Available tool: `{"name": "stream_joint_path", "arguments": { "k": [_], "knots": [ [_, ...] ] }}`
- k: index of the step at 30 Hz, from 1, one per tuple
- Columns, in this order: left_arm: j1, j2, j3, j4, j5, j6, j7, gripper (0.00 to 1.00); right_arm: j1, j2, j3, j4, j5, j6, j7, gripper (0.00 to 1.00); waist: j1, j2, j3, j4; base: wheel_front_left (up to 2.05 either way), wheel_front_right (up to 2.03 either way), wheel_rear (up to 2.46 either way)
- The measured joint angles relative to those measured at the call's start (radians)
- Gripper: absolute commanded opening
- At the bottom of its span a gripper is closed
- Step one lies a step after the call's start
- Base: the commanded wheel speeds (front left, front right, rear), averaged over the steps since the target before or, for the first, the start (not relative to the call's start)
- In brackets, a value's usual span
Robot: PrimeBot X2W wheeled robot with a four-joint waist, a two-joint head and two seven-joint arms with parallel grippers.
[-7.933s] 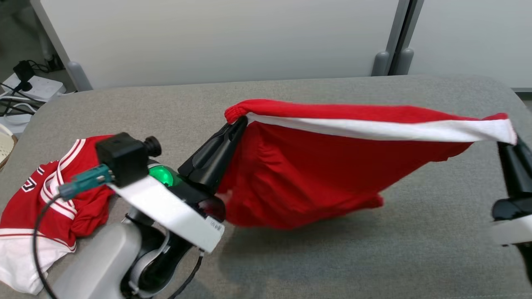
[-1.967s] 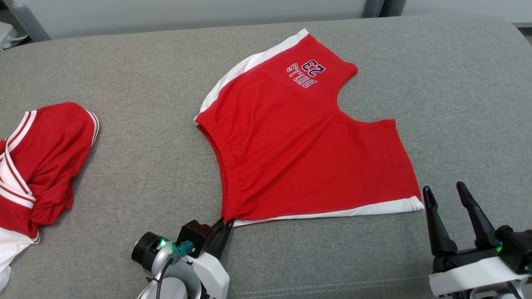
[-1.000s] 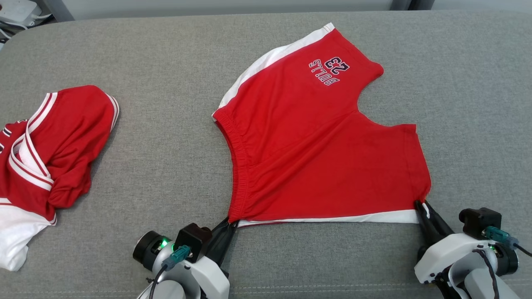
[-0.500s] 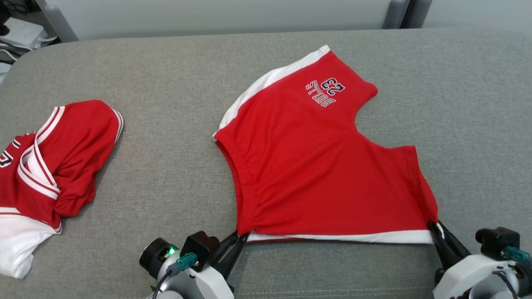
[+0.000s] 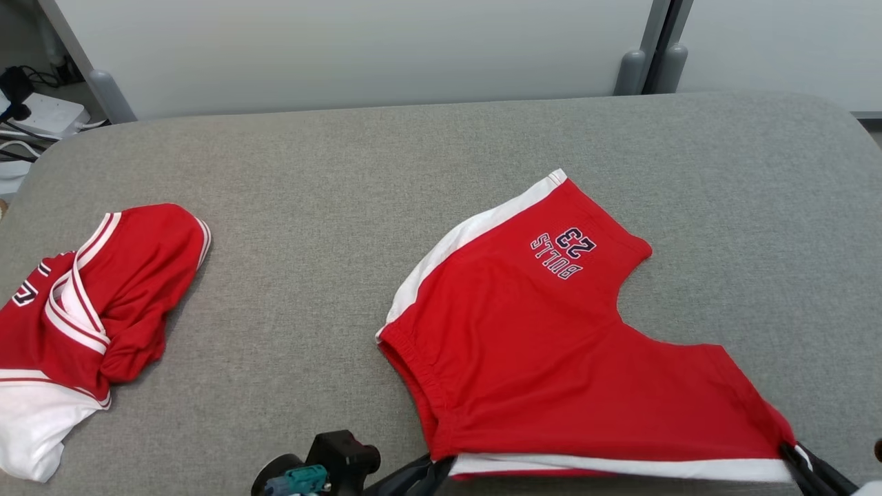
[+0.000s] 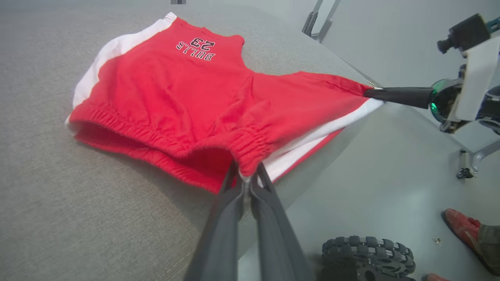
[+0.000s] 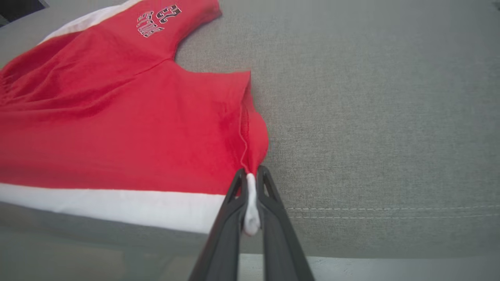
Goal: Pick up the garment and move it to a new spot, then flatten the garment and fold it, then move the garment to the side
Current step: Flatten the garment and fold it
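Observation:
The garment (image 5: 551,358) is a pair of red shorts with white side stripes and a "BULLS 23" print, spread on the grey table (image 5: 310,207). My left gripper (image 5: 441,463) is shut on the near corner of the elastic waistband (image 6: 250,148), pinched at the tips (image 6: 246,177). My right gripper (image 5: 789,451) is shut on the white corner of the near leg hem (image 7: 250,175). In the left wrist view the right gripper (image 6: 367,93) holds that corner taut. The near white stripe (image 7: 117,207) reaches past the table's front seam.
A second red and white garment (image 5: 89,310) lies crumpled at the table's left edge. A pale partition (image 5: 344,48) stands behind the table, with a power strip and cables (image 5: 34,117) at far left. Below the front edge are my wheel (image 6: 367,253) and a person's red shoe (image 6: 465,230).
The right gripper has closed on the hem corner. Both grippers have drawn the shorts toward the table's front edge. The head camera has tilted up, so the whole picture has shifted down.

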State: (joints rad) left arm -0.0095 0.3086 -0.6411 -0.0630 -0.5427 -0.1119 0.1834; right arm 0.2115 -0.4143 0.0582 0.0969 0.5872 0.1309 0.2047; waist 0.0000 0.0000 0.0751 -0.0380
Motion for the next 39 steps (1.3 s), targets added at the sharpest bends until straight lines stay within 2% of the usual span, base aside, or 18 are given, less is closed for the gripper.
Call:
{"name": "stream_joint_path", "arguments": {
  "k": [3,5,8,11,14,19,27,39],
  "knots": [
    [-0.002,0.0,0.01,-0.034,-0.026,0.0,0.0,0.0,-0.004,0.039,-0.038,-0.084,-0.021,0.0,0.072,0.0,0.0,0.0,0.01,0.001,0.0,0.0,0.0],
    [-0.019,-0.005,0.008,-0.018,-0.04,-0.001,0.0,0.0,-0.044,0.074,-0.048,-0.085,-0.04,0.0,0.111,0.0,0.0,0.0,0.023,0.005,0.0,0.0,0.0],
    [-0.096,-0.036,0.011,0.059,-0.049,-0.002,-0.02,0.0,-0.16,0.119,-0.045,-0.041,-0.058,0.0,0.157,0.0,0.0,0.0,0.05,0.016,0.0,0.0,0.0],
    [-0.196,-0.091,0.03,0.15,-0.067,-0.003,-0.069,0.0,-0.306,0.14,-0.048,0.045,-0.093,0.0,0.158,0.0,0.0,0.0,0.082,0.032,0.0,0.0,0.0],
    [-0.328,-0.154,0.033,0.277,-0.092,-0.011,-0.137,0.0,-0.489,0.153,-0.06,0.192,-0.148,0.0,0.098,0.0,0.0,0.0,0.13,0.056,0.0,0.0,0.0],
    [-0.447,-0.185,0.03,0.414,-0.149,-0.011,-0.205,0.0,-0.669,0.154,-0.014,0.365,-0.171,0.0,0.015,0.0,0.0001,0.0,0.188,0.089,0.0,0.0,0.0],
    [-0.572,-0.182,-0.051,0.517,-0.22,-0.011,-0.29,0.0,-0.893,0.13,0.079,0.591,-0.236,0.0,-0.145,0.0,0.0,0.0,0.262,0.135,0.0,0.0,0.0],
    [-0.634,-0.174,-0.112,0.575,-0.241,-0.012,-0.354,0.0,-1.082,0.112,0.204,0.792,-0.233,0.0,-0.277,0.0,0.0,0.0,0.315,0.2,0.0,0.0,0.0]
  ]
}}
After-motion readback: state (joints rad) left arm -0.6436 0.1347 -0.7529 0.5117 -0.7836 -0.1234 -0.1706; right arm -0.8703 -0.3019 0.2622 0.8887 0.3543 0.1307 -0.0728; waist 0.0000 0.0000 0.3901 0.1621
